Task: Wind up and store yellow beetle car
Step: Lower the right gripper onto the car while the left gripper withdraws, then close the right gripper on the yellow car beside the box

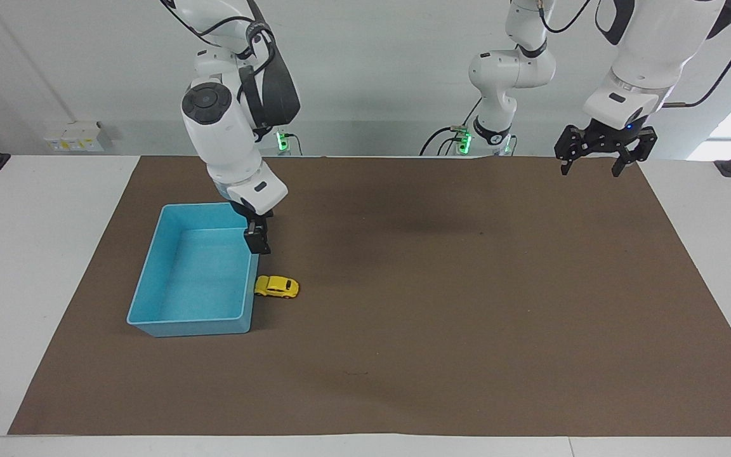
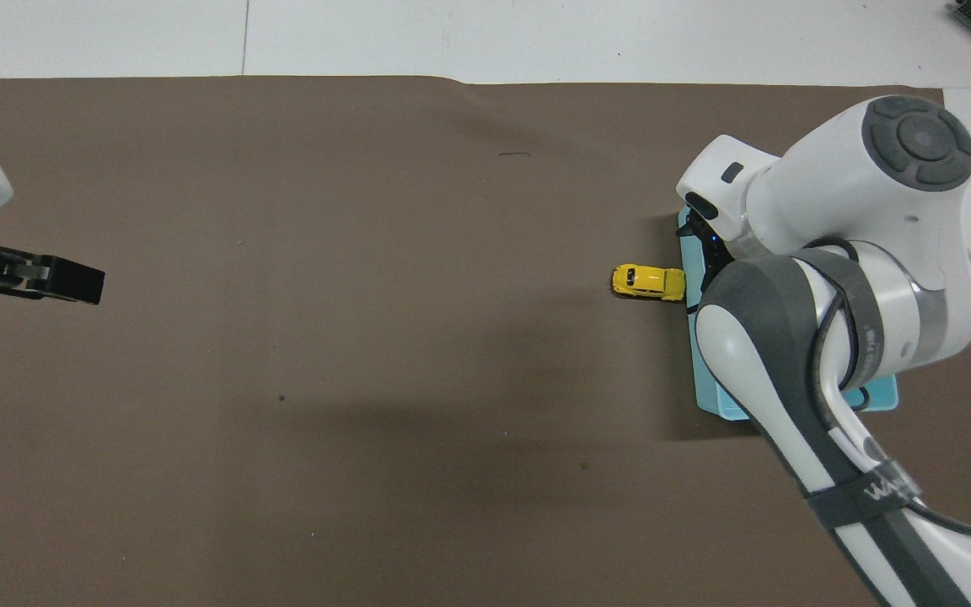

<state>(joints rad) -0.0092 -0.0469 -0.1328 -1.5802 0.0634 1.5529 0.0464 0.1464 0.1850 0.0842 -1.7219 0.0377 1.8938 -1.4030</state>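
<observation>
The yellow beetle car [image 1: 276,287] [image 2: 648,282] stands on the brown mat, one end against the outer wall of the blue bin [image 1: 194,279] [image 2: 715,396], on the bin's side toward the left arm's end. My right gripper [image 1: 257,244] [image 2: 699,257] hangs open over that same wall's rim, high above the car, holding nothing. In the overhead view the right arm covers most of it and much of the bin. My left gripper [image 1: 589,170] [image 2: 56,280] is open and empty, raised over the mat's edge near its own base.
The brown mat [image 1: 441,304] covers most of the white table [image 1: 35,209]. The bin is empty. A wall outlet box [image 1: 73,136] sits at the table's back edge, toward the right arm's end.
</observation>
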